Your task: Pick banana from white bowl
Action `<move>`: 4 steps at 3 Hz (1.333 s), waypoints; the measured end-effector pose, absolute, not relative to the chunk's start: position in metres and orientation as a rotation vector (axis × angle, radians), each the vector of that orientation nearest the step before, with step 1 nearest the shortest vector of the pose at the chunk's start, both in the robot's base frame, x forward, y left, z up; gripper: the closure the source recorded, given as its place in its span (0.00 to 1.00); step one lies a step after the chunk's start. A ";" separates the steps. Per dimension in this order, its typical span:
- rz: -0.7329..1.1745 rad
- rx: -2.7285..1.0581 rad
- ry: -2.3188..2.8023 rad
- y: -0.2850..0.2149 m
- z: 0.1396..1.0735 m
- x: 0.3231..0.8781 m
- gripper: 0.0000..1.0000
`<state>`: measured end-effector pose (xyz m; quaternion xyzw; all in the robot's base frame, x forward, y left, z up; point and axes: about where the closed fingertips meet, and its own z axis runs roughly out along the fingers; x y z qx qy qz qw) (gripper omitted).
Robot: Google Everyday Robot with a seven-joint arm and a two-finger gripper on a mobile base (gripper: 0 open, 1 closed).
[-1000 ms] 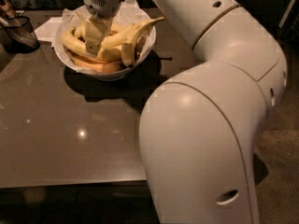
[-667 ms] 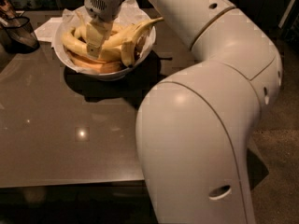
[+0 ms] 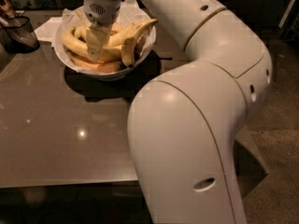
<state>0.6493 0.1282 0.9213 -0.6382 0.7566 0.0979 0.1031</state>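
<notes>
the gripper [image 3: 95, 54] is lowered straight down into the white bowl [image 3: 110, 75] at the far left part of the table, its pale tip buried among the fruit. its tip sits on the middle of the banana [image 3: 74, 45], the long pale-yellow one that curves across the bowl from the left rim toward the centre. whether it is spread or clamped on the banana cannot be told; the tip reads as one pale block against the yellow skin.

the banana lies inside the bowl, on top of the pile, with its left half showing and its middle hidden behind the gripper. under it, toward the near rim, lies a darker orange-tinted banana [image 3: 99, 67]. to the right, another banana [image 3: 138, 30] leans up over the far right rim, its thin stem pointing outward. crinkled white paper [image 3: 70, 17] lines the bowl and shows along its back edge.

the bowl stands on a dark glossy table [image 3: 60, 148] that carries a small bright reflection. just behind the bowl, to its left, white sheets of paper [image 3: 46, 28] lie flat. at the left edge stands a dark glass container [image 3: 18, 32], near the bowl but not touching it.

the robot's bulky white arm [image 3: 205, 101] fills the right side of the view, rising from the bottom and bending over toward the bowl.
</notes>
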 end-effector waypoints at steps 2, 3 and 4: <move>0.298 -1.906 2.252 0.131 0.907 0.650 0.43; 0.301 -1.910 2.253 0.131 0.908 0.650 0.42; 0.301 -1.910 2.253 0.131 0.908 0.650 0.60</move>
